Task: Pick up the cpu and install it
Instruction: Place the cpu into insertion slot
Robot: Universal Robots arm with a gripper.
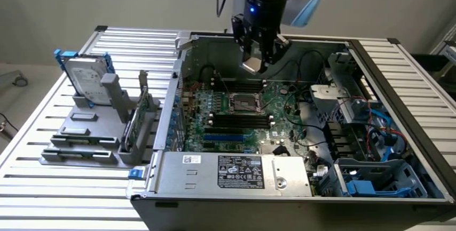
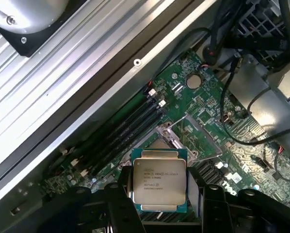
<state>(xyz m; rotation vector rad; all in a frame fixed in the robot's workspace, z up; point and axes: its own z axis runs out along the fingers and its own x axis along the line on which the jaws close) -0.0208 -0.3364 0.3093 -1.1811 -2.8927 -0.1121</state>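
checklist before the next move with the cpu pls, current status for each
1. cpu clamped in the end effector: ok, fingers press two opposite edges.
2. cpu square in the grip, printed top facing the wrist camera: ok.
3. End effector above the open case, clear of its walls: ok.
4. cpu lined up over the socket: cannot tell; in the wrist view the chip hides part of the socket.
5. Socket empty and unlatched: ok.
6. Black cables off the socket: ok, they lie to the exterior view's right of it.
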